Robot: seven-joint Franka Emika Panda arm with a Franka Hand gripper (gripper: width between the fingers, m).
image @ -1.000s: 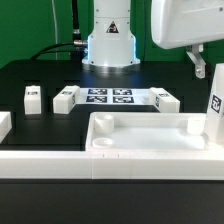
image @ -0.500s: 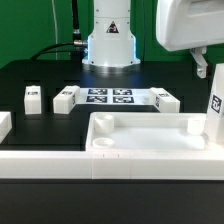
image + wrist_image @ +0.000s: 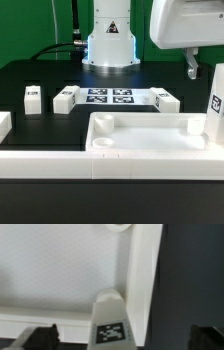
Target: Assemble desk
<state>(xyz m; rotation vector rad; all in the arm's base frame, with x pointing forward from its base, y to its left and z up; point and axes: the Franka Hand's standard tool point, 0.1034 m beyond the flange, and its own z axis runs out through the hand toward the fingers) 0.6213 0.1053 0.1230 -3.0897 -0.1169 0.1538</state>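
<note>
The white desk tabletop [image 3: 140, 150] lies tray-like at the front of the exterior view, with its corner sockets showing. One tagged leg [image 3: 215, 100] stands upright at its corner on the exterior view's right. My gripper [image 3: 200, 68] hangs just above that leg, open. In the wrist view its dark fingers [image 3: 40, 339] stand wide on either side of the leg [image 3: 112, 317], holding nothing. Three more legs lie behind the tabletop: a leg [image 3: 33, 98], a leg [image 3: 65, 98] and a leg [image 3: 165, 100].
The marker board [image 3: 110, 97] lies flat between the loose legs, in front of the arm's base [image 3: 108, 45]. A long white border rail [image 3: 40, 165] runs along the front and another rail [image 3: 4, 125] sits at the exterior view's left.
The gripper drifted slightly to the exterior view's right, then back left, staying above the upright leg. Its jaws stayed open and no part moved.
</note>
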